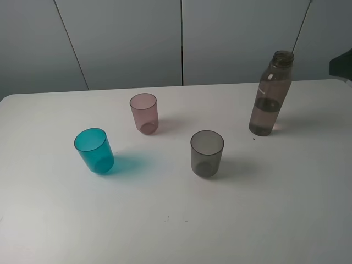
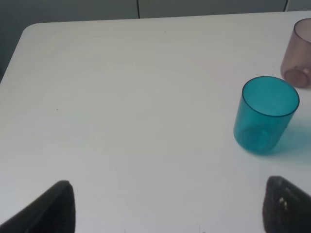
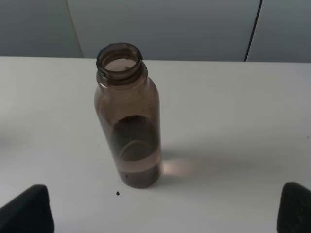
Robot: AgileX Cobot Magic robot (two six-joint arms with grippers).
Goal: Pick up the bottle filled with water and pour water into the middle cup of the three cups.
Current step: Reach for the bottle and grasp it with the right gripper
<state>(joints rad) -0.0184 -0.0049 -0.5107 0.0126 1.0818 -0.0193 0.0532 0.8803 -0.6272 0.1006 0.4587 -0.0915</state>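
The bottle (image 1: 270,94) stands upright and uncapped at the back right of the white table (image 1: 165,231), with water in its lower part. The pink middle cup (image 1: 144,113) stands between the teal cup (image 1: 95,150) on the left and the grey cup (image 1: 207,153). All three cups are upright. My right gripper (image 3: 165,209) is open, its fingertips (image 3: 29,208) wide apart with the bottle (image 3: 130,121) in front of them, not touching. My left gripper (image 2: 167,209) is open and empty, with the teal cup (image 2: 266,115) and pink cup (image 2: 298,53) ahead of it. Part of my right gripper shows at the right edge of the exterior view.
Grey wall panels (image 1: 181,38) rise behind the table's far edge. Part of my right gripper shows dark at the right edge of the exterior view. A small dark speck (image 3: 117,193) lies on the table by the bottle's base.
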